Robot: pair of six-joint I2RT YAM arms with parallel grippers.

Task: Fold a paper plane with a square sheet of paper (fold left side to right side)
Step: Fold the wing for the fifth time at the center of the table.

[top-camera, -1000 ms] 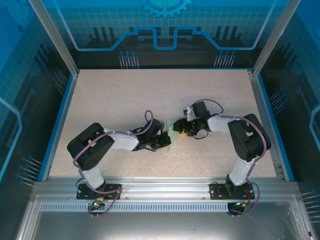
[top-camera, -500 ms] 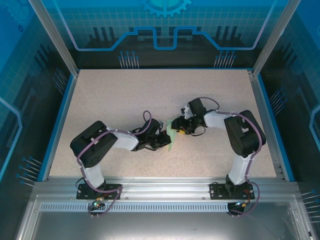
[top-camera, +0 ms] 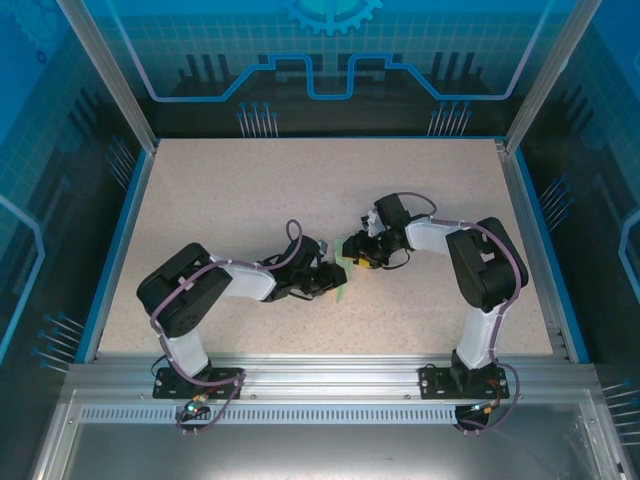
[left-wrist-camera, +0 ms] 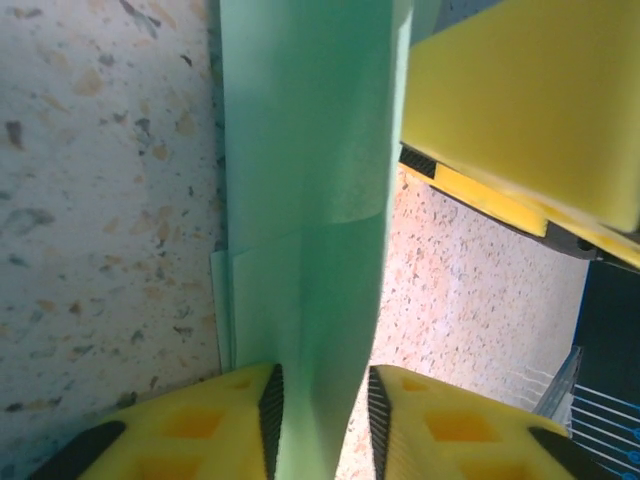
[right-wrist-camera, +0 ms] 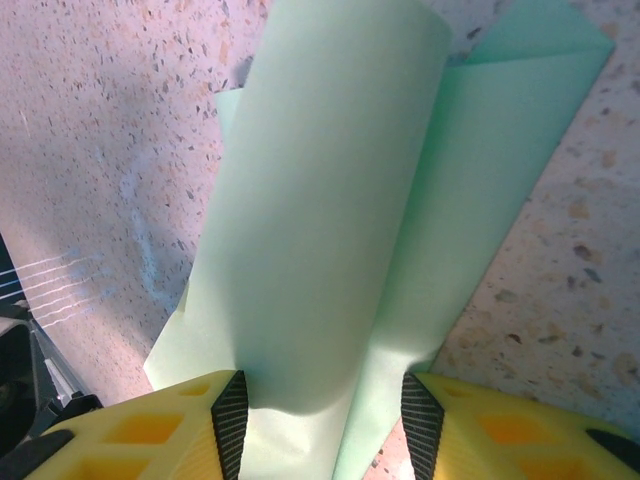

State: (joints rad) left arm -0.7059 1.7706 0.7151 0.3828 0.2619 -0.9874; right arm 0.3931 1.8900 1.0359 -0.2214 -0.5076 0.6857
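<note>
Two arms reach in to the middle of the table [top-camera: 250, 200], their wrists almost meeting over the paper [right-wrist-camera: 320, 220]. The sheet lies there partly folded, between the two grippers and touching both.

In the left wrist view, the left gripper [left-wrist-camera: 320, 425] is open, its yellow fingers [left-wrist-camera: 230, 420] a little apart. A long green strip runs up from the gap between them. The strip shows a cross crease partway along, and a second layer peeks out at its left edge, flat on the table. One yellow finger of the other arm [left-wrist-camera: 520, 100] sits just beside the strip's far right edge.

In the right wrist view, the right gripper [right-wrist-camera: 322, 420] is also open, its jaws set wider. A flap of the sheet bows upward in a smooth curl that fills the space between the black pads [right-wrist-camera: 231, 420]. Whether the pads press on it cannot be told. Beneath the curl, flat layers spread out to a corner at the upper right.
</note>
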